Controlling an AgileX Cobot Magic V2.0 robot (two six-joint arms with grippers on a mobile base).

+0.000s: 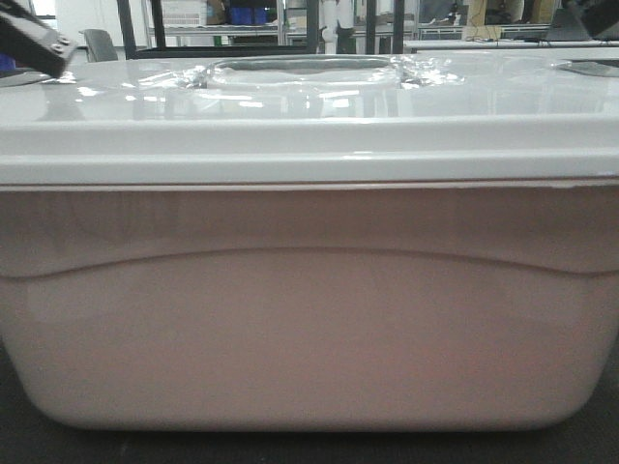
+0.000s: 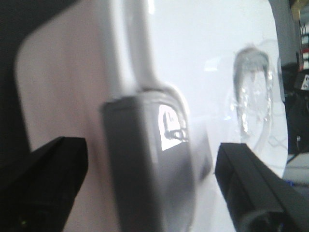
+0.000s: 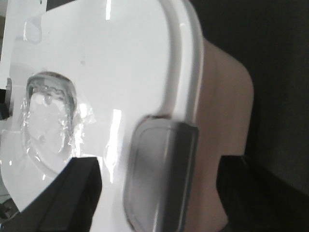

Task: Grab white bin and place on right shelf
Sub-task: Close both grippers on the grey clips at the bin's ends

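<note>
The white bin [image 1: 309,319] fills the front view. It sits on the dark bench [image 1: 58,447] with its glossy lid [image 1: 309,116] on and the recessed handle [image 1: 300,72] at top centre.

In the left wrist view, the left gripper [image 2: 149,154] straddles the grey clip [image 2: 140,174] at that end of the bin. Its fingers [image 2: 53,179] are spread wide, one in each lower corner of the frame, and hold nothing. This looks like a line-up for a two-handed lift, since the tub seems too wide for one arm.

In the right wrist view, the right gripper [image 3: 159,169] mirrors this over the grey clip at the other end, its fingers equally wide and empty.

Both lid rims stand apart from the fingers, with dark open room beyond each end. The right shelf cannot be picked out from here.
</note>
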